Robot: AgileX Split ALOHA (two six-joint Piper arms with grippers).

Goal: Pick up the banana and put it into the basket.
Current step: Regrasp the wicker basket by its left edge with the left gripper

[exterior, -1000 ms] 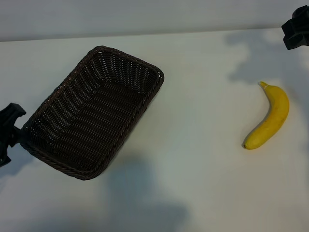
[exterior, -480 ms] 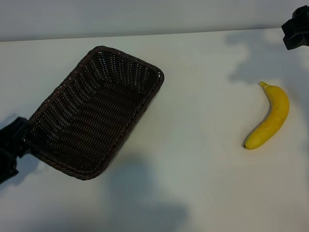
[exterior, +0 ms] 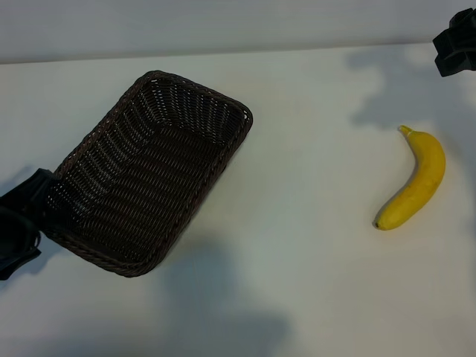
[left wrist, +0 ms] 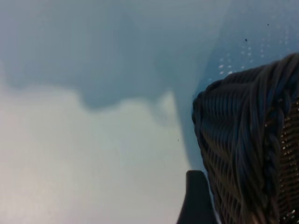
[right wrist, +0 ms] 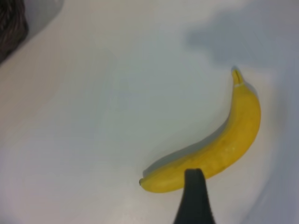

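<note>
Banana lies untouched on table; right gripper spread above, left gripper spread beside basket.

No readable text, labels, brands, numbers or signs anywhere.
</note>
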